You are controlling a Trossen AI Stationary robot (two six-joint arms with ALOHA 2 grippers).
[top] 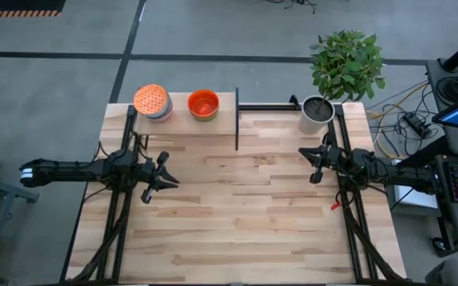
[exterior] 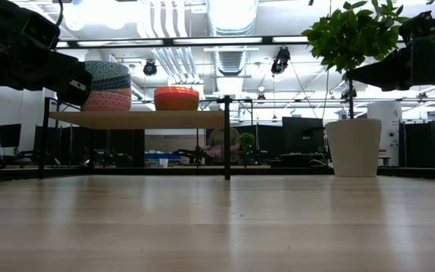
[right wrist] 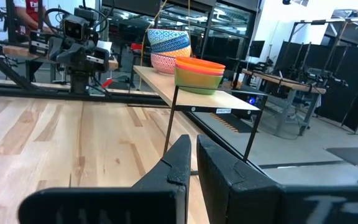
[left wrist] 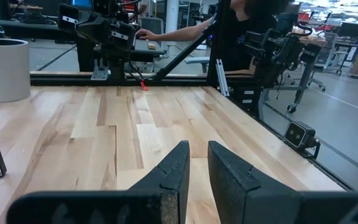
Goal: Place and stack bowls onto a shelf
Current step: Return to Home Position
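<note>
The shelf stands at the table's far left, a light-wood board on a thin black frame. Two stacks of bowls rest on it: a taller pile topped by a speckled orange bowl, with blue-white patterned and other bowls under it, and a shorter pile topped by a red-orange bowl over a green one. My left gripper hovers over the table's left middle with its fingers close together, holding nothing. My right gripper hovers over the right middle, fingers together and holding nothing.
A white plant pot with a leafy green plant stands at the far right, beside the shelf frame's black bar. A small red bit lies near the right arm's base. A person sits beyond the table's right side.
</note>
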